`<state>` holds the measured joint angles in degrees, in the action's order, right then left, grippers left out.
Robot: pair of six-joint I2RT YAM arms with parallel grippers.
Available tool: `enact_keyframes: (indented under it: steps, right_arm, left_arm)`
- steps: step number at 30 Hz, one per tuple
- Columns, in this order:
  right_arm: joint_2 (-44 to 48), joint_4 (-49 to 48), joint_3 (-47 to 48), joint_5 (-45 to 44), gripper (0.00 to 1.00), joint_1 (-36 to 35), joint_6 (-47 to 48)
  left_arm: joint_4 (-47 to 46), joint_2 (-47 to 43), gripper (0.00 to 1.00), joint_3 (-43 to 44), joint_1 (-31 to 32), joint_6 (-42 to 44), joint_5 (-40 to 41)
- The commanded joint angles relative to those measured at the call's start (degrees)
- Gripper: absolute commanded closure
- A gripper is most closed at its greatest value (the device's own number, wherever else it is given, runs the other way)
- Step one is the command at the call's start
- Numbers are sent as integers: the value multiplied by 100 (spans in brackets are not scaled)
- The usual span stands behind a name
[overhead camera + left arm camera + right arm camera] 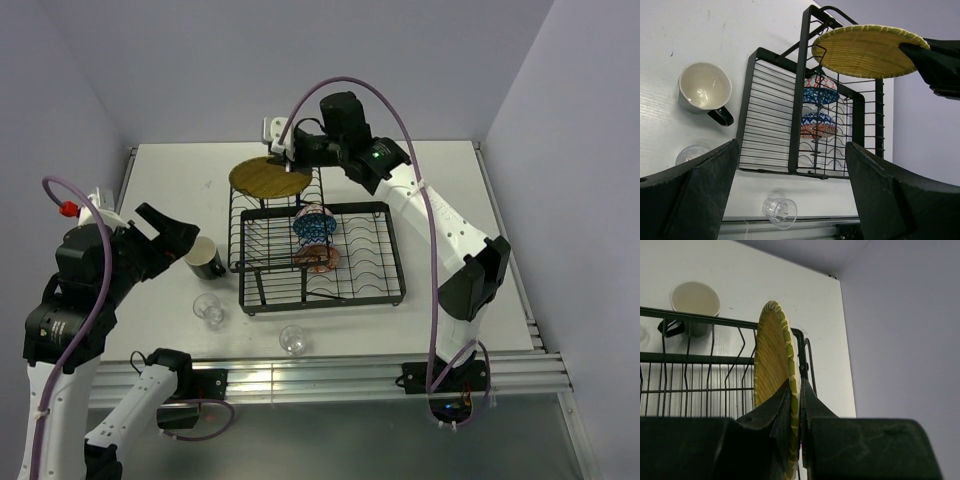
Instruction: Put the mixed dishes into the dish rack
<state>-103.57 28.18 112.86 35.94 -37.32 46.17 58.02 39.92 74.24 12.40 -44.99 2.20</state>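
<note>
Two jaws | right jaws clamp yellow plate [270, 178] rim (above dish rack [398, 262]) | left jaws wide, empty

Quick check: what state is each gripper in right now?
Left gripper: open, holding nothing.
Right gripper: shut on the rim of the round yellow plate.

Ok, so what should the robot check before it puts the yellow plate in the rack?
1. Grip: right gripper pinches the yellow plate by its rim. Ok.
2. Place: plate hangs over the raised end of the dish rack. Ok.
3. Tilt: plate looks nearly flat from above, not on edge. Ok.
4. Slot lined up under it: cannot tell.
5. Bowls: blue bowl and orange-red bowl sit lower in the rack, apart from the plate. Ok.
6. Other arm: left gripper open beside the mug, off the rack. Ok.
</note>
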Motion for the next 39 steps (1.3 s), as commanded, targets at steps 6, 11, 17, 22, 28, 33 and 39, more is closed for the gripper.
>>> enact_keyframes:
  steps: [6, 11, 17, 22, 28, 33, 39]
  right_arm:
    - [170, 179, 263, -70, 100, -100, 867]
    - [144, 381, 237, -61, 100, -91, 762]
    - [477, -400, -605, -272, 67, -82, 68]
    - [566, -577, -721, -386, 35, -12, -196]
    - [926, -1453, -1169, -439, 4, 128, -844]
    - [1443, -2491, -1723, -851, 0, 111, -2065]
    - [2059, -2469, -2233, -1397, 0, 102, -2762]
  left_arm:
    - [8, -107, 7, -41, -10, -141, -123]
    - [104, -108, 4, -94, -10, -177, 43]
    - [377, 225, 2, -146, -10, -150, 229]
    - [298, 402, 2, -445, -10, -159, 0]
    - [-53, 376, 2, -1173, -10, -501, -17]
    - [-212, 717, 3, -1850, -36, -835, 280]
    - [-414, 1316, 3, -2036, -396, -1020, 677]
